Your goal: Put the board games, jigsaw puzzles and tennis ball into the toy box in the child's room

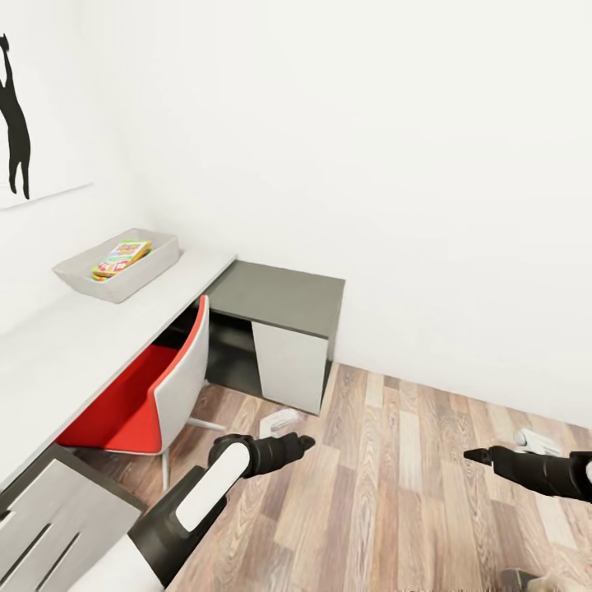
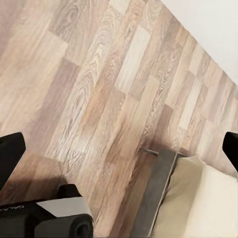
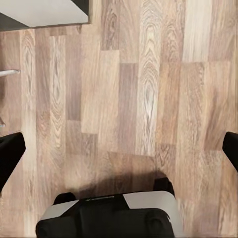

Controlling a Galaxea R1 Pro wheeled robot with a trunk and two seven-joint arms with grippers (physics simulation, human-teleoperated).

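Robot in transit between pickups. Toy box [image 1: 115, 267] sits upper left on the surface [image 1: 66, 345], with a colourful toy inside. Left gripper [image 1: 302, 444] and right gripper [image 1: 470, 454] both spread wide, empty. Next move: locate remaining toys; bed [image 2: 198, 198] corner lies near.

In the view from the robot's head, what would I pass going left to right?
Black silhouette print on the wall → pale grey toy box holding colourful puzzle squares → low dark grey cabinet → right arm's black gripper.
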